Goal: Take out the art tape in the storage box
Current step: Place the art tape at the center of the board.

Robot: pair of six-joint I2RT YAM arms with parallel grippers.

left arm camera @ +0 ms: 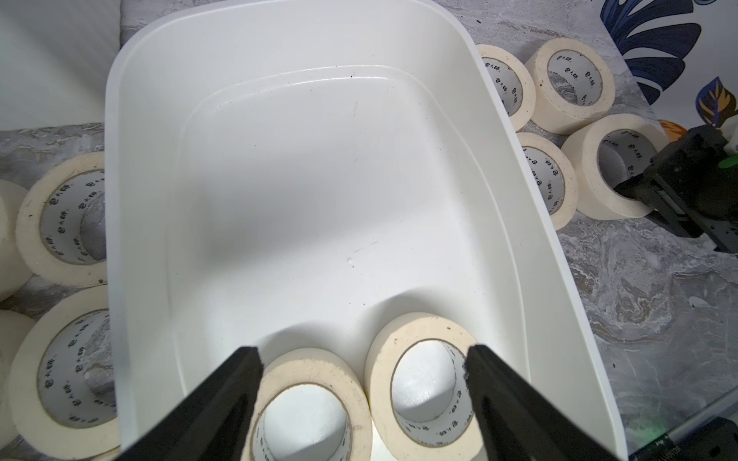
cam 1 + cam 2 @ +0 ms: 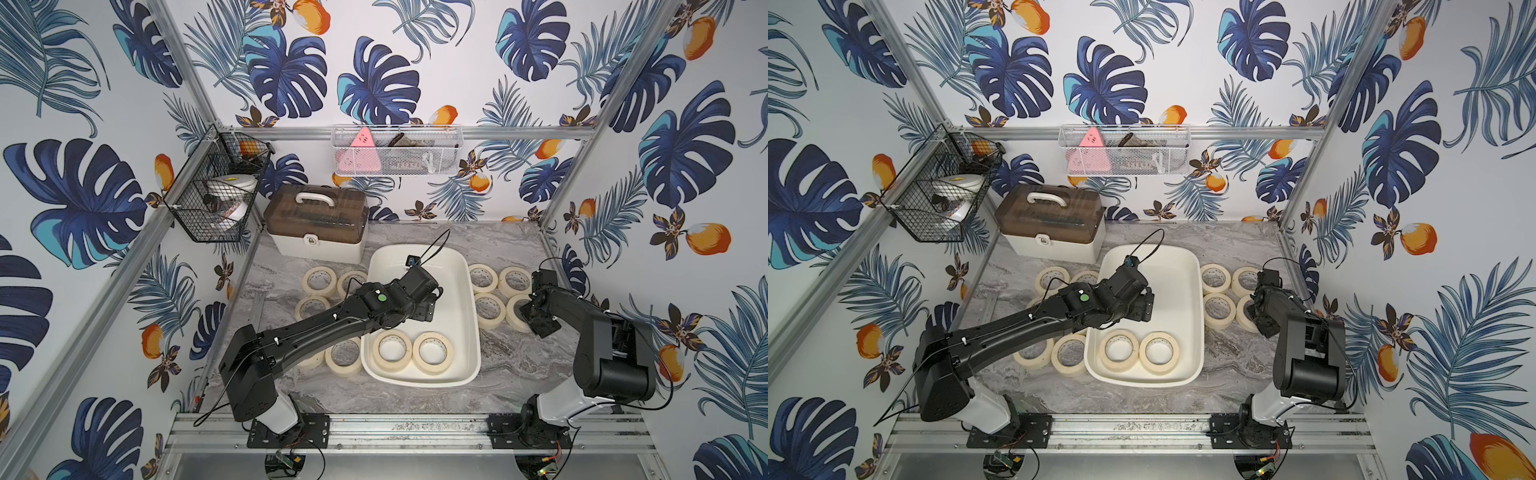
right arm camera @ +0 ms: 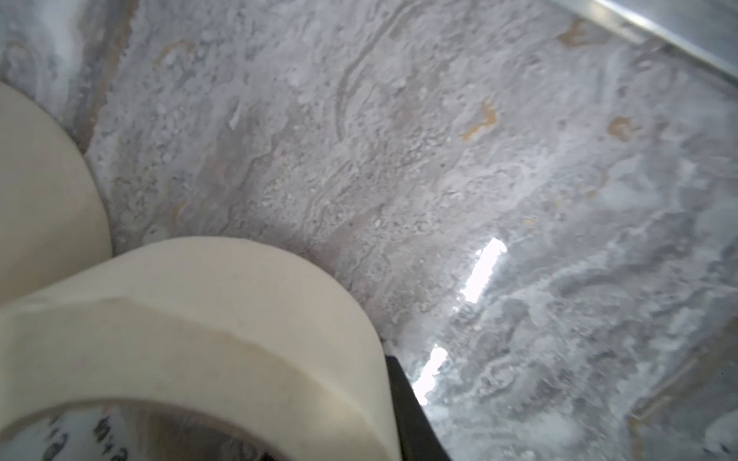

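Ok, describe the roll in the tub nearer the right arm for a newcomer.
Find the off-white storage box mid-table. Two tape rolls lie flat side by side at its end nearest the robot's bases. Yours is the roll on the side of the right arm; its twin lies towards the left arm.

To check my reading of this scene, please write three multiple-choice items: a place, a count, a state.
1. Where in the storage box do the tape rolls lie?
A. near end, toward the arm bases
B. far end
C. middle
2. How many rolls are in the box?
A. one
B. two
C. four
3. The left gripper is:
A. open, empty
B. shut on a roll
C. shut, empty
Answers: 1 A, both sit by the near wall; 2 B, two rings show there; 3 A, its fingers stand wide apart above the rolls.
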